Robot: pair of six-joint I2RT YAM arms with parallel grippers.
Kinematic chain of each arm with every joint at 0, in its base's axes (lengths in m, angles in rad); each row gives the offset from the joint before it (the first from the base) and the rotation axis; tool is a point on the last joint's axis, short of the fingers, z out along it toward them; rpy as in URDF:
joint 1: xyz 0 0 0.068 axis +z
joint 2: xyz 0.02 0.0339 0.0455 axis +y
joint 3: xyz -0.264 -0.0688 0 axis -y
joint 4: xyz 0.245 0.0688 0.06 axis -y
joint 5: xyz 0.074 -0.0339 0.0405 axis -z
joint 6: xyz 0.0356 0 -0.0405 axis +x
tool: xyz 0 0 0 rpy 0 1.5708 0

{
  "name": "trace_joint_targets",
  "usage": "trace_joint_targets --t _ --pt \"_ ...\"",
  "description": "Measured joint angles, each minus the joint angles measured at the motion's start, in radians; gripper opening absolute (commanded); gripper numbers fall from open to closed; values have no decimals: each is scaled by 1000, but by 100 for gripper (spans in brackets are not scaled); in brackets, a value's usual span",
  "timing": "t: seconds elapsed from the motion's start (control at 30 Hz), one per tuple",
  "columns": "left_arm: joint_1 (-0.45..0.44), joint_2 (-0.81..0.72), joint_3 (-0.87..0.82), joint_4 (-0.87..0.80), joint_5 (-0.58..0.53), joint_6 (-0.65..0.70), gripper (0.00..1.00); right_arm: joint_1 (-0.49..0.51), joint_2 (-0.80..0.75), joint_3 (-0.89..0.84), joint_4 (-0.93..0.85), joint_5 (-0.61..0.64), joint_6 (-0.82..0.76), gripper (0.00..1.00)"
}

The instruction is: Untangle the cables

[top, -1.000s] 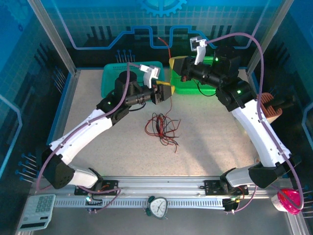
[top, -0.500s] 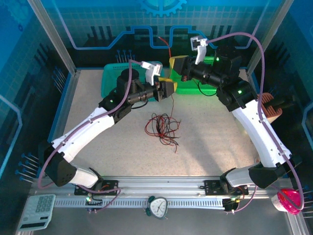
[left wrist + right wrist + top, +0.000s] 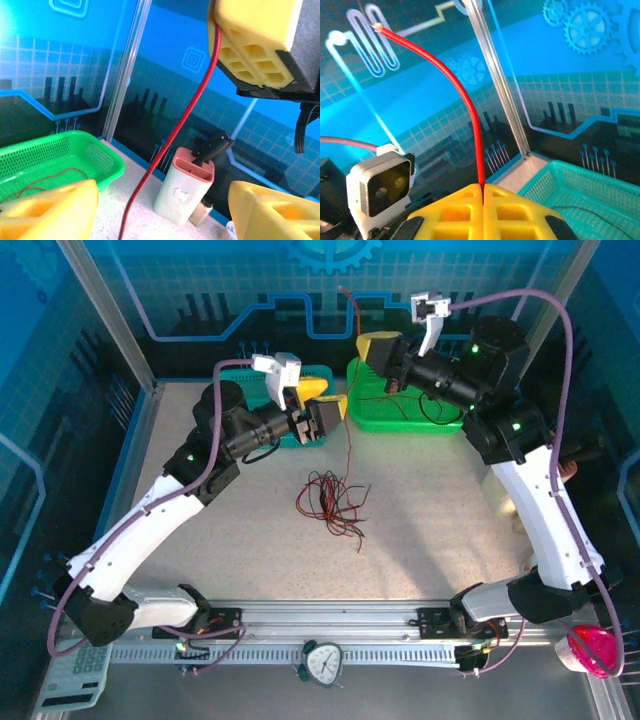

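Observation:
A tangle of thin red and black cables (image 3: 330,502) lies on the table's middle. One red cable (image 3: 349,430) rises from it to my right gripper (image 3: 364,345), which is shut on it high above the green basket (image 3: 395,410). The cable's free end arcs up past the closed yellow fingers (image 3: 470,210) in the right wrist view, where the red cable (image 3: 470,115) leaves my right gripper (image 3: 482,192). My left gripper (image 3: 322,398) is open. In its wrist view the red cable (image 3: 170,145) hangs untouched between the parted fingers of my left gripper (image 3: 162,215).
A teal basket (image 3: 232,400) sits behind the left arm. The green basket (image 3: 75,155) holds a thin cable. A knife block (image 3: 185,192) stands at the right wall. A clock (image 3: 322,662) and a calculator (image 3: 75,670) lie by the front rail.
My left gripper has opened, let go of the red cable and drawn back to the left. My right gripper has lifted the cable a little higher and to the right.

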Motion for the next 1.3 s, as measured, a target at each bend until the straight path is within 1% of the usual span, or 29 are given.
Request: trace_joint_targets --t 0.2,0.5,0.63,0.7,0.77,0.8,0.87,1.07,1.3 --pt "0 4 33 -12 4 25 74 0 30 97 2 -48 15 0" --pt "0 43 78 -17 31 24 74 0 63 108 -16 -59 24 0" --pt "0 63 78 -17 46 16 67 -1 66 98 -17 -51 26 0" --pt "0 74 77 -16 47 5 60 -8 66 92 -16 -48 26 0" --pt "0 85 77 -13 47 0 59 -26 70 90 -14 -45 27 0" --pt "0 92 77 -10 47 -1 60 -40 75 90 -13 -45 30 0" --pt "0 106 77 -9 46 1 69 -68 89 91 -11 -38 31 0" --pt "10 140 77 -8 34 4 88 -138 208 146 -17 12 25 0" --pt "61 141 1 50 11 -21 96 -194 371 293 -57 133 -21 0"
